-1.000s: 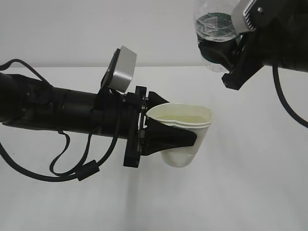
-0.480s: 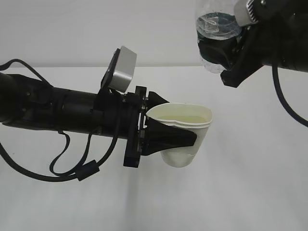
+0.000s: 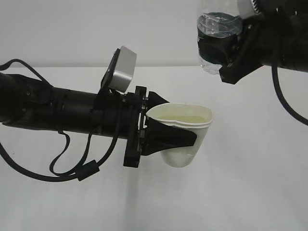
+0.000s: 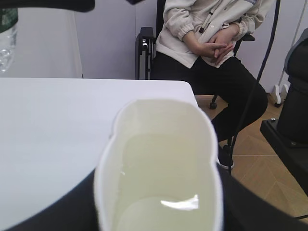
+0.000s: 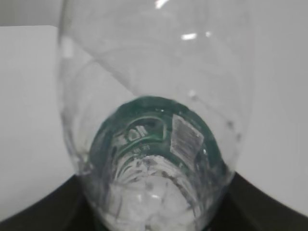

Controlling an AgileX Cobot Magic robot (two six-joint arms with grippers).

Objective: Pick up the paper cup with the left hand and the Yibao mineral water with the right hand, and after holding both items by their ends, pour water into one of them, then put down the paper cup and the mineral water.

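Now the left end effector (image 3: 180, 139) clamps the paper cup (image 3: 185, 139); the right end effector (image 3: 231, 48) grips the Yibao mineral water (image 3: 216, 33) above it.

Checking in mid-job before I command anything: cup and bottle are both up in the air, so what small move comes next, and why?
Probably keep the left gripper and paper cup still while the right gripper goes on turning the bottle upright. The cup already holds water and its rim is squeezed out of round, while the bottle sits high in the right gripper, away from the cup, so pouring looks finished.
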